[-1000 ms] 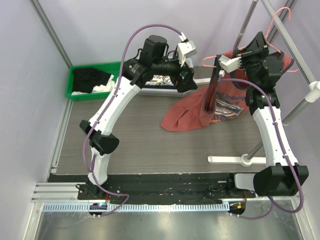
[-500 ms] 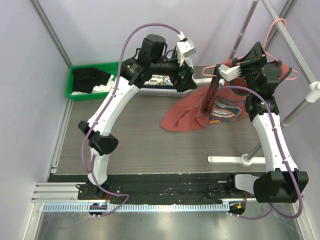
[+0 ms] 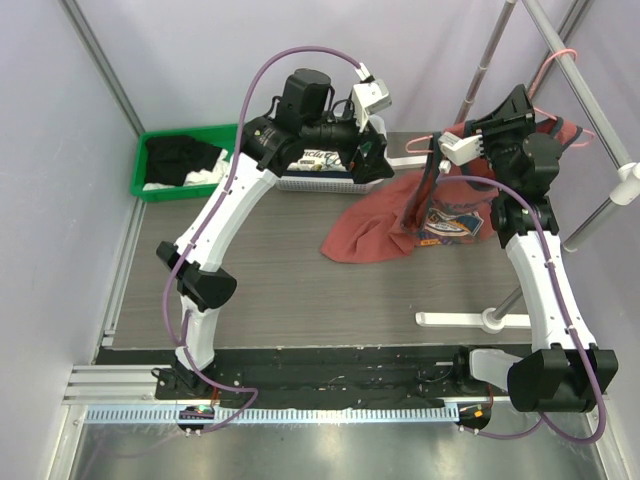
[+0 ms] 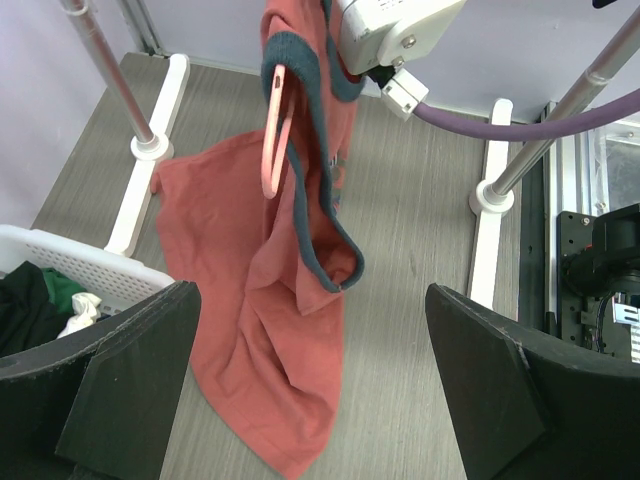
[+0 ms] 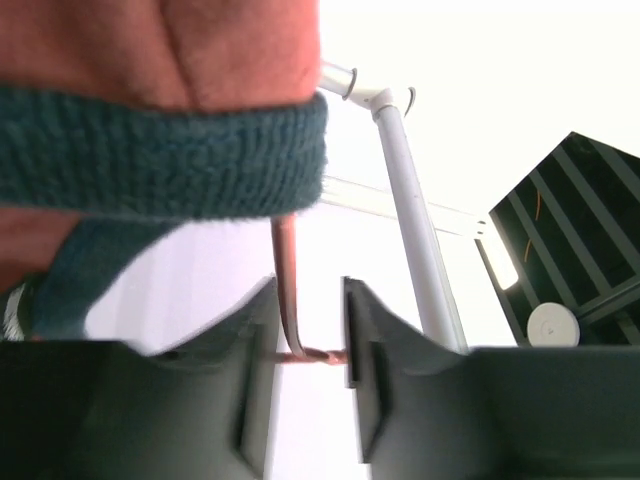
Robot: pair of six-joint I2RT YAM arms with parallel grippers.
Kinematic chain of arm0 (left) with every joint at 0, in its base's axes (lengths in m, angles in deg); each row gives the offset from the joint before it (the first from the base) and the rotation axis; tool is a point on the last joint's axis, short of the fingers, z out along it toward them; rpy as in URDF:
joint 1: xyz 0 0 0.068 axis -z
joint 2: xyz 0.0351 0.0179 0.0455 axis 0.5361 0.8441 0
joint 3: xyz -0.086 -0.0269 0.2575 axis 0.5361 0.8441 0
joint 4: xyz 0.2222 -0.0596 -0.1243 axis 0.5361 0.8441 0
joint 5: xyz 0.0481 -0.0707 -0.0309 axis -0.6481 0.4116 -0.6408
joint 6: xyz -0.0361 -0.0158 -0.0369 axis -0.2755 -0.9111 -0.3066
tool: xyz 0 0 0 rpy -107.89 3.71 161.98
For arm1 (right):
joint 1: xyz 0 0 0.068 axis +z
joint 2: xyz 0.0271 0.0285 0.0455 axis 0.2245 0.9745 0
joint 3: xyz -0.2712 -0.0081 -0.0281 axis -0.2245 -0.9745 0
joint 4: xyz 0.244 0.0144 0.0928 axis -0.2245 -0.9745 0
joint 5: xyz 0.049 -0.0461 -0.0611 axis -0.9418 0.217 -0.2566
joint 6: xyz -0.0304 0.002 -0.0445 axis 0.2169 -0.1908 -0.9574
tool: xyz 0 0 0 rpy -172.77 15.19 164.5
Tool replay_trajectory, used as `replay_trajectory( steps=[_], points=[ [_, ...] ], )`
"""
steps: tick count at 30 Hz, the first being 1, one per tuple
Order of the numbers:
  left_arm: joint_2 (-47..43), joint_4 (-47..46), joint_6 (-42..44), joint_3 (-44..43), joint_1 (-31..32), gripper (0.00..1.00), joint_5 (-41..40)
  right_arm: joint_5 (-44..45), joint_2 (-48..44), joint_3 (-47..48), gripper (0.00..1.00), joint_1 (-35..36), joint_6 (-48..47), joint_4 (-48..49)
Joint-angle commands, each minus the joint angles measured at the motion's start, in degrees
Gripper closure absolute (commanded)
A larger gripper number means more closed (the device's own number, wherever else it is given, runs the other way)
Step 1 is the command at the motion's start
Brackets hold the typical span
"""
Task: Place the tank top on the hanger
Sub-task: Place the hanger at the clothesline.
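The tank top hangs by its navy trim on the pink hanger, its hem trailing onto the bench. The hanger's hook is up at the rail. The right gripper has its jaws slightly parted around the hanger wire. The left gripper has its jaws wide apart, holding nothing.

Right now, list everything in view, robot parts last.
tank top: 1, rust-red, navy trim, top on the hanger, rest on the table
hanger: 1, pink wire, by the rack rail, inside the tank top
rack: 1, metal poles, white feet, table's right side
bin: 1, green, far left, holding black and white clothes
basket: 1, white, far middle
table: 1, grey wood-grain
left gripper: 1, black, open, empty
right gripper: 1, black, jaws slightly apart around hanger wire
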Motion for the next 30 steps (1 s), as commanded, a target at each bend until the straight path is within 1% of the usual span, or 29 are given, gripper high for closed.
replay_trajectory(
  steps=[1, 3, 6, 13, 19, 20, 22, 23, 28, 30],
  points=[
    [-3.70, -1.34, 0.08, -0.01, -0.33, 0.00, 1.23, 1.69, -2.16, 0.06, 0.57, 0.00, -5.35, 1.07],
    [-3.70, -1.42, 0.00, -0.01, -0.42, 0.00, 1.32, 1.69, -2.25, 0.07, 0.49, 0.00, -5.00, 0.98],
    [-3.70, -1.34, 0.08, -0.01, -0.33, 0.00, 1.23, 3.63, -2.33, -0.02, 0.42, 0.00, -4.73, 0.45],
    [-3.79, -1.25, 0.00, -0.09, -0.50, 0.00, 1.41, 4.77, -3.74, -0.20, 0.38, 0.00, -4.47, -2.88],
    [-3.79, -1.16, 0.08, -0.10, -0.59, 0.00, 1.50, 7.23, -5.06, 0.15, 0.36, 0.00, -4.73, -8.33],
    [-3.88, -1.25, 0.00, -0.01, -0.59, 0.00, 1.50, 7.66, -5.49, 0.33, 0.33, 0.00, -4.73, -10.95],
    [-3.79, -1.07, 0.00, -0.09, -0.59, 0.00, 1.50, 8.46, -5.93, 0.42, 0.30, 0.00, -4.56, -12.81],
    [-3.79, -1.16, 0.08, -0.09, -0.59, 0.00, 1.50, 8.98, -6.11, 0.42, 0.27, 0.00, -4.64, -14.21],
    [-3.96, -1.25, 0.08, -0.01, -0.59, 0.00, 1.50, 12.06, -5.67, 0.68, 0.22, 0.00, -4.03, -18.34],
    [-4.05, -1.16, 0.00, 0.08, -0.59, 0.00, 1.50, 12.76, -5.32, 0.77, 0.20, 0.00, -3.68, -18.62]
  ],
)
